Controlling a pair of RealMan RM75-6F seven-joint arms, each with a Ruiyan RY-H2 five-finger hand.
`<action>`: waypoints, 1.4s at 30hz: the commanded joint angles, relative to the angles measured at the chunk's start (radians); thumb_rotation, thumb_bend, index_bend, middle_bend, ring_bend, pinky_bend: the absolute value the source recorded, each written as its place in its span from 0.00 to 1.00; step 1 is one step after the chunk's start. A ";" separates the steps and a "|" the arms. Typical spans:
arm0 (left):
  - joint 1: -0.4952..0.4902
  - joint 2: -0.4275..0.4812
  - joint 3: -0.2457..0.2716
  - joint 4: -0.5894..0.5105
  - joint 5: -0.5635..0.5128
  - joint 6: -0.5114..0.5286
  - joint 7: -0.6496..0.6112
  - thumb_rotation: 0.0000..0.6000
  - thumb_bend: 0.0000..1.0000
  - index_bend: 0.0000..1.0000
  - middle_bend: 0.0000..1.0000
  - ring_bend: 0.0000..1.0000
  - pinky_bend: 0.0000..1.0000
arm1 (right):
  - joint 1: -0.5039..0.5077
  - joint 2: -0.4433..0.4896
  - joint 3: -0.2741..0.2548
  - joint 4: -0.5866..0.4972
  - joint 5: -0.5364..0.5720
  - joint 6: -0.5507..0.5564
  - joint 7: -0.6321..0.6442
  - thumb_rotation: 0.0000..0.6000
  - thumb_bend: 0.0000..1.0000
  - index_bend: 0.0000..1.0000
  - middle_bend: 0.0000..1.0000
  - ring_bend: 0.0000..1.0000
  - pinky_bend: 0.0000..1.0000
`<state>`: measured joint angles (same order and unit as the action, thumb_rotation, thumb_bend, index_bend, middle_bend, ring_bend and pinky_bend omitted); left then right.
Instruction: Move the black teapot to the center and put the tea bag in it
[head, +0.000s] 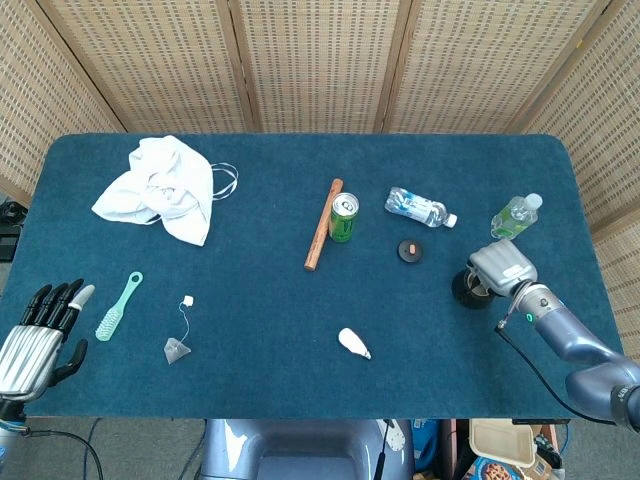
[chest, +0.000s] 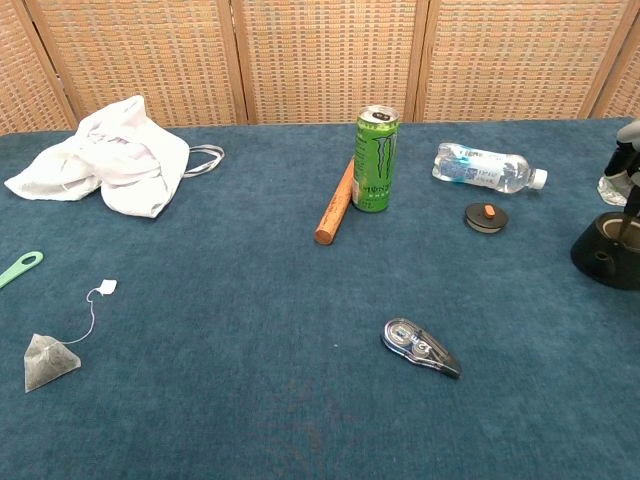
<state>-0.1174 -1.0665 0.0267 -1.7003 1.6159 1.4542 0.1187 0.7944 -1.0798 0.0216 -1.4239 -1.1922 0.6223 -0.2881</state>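
Teapot at the table's right side, under the right hand.
Head view: whether that hand grips it I cannot tell; left hand empty, fingers apart; one tea bag. Chest view: one teapot, one tea bag, one can.

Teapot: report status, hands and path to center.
Right hand on black teapot, right side of table. Left hand open, idle. Tea bag untouched, front left. Lid and correction tape near the path.
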 joint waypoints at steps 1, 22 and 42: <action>0.000 0.000 0.000 0.001 -0.001 0.000 -0.001 1.00 0.54 0.00 0.00 0.00 0.00 | 0.002 0.003 0.002 -0.008 -0.001 0.004 -0.004 1.00 0.89 0.67 0.70 0.68 0.78; -0.003 0.007 -0.012 0.006 -0.002 0.011 -0.010 1.00 0.54 0.00 0.00 0.00 0.00 | 0.017 0.064 0.025 -0.167 -0.019 0.047 -0.031 1.00 0.89 0.69 0.72 0.69 0.78; -0.019 0.040 -0.027 -0.024 -0.007 0.002 -0.003 1.00 0.54 0.00 0.00 0.00 0.00 | 0.080 0.086 0.088 -0.366 -0.083 0.074 -0.059 0.99 0.89 0.69 0.71 0.69 0.78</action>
<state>-0.1369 -1.0266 0.0000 -1.7239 1.6083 1.4567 0.1154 0.8696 -0.9901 0.1057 -1.7853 -1.2732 0.6982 -0.3432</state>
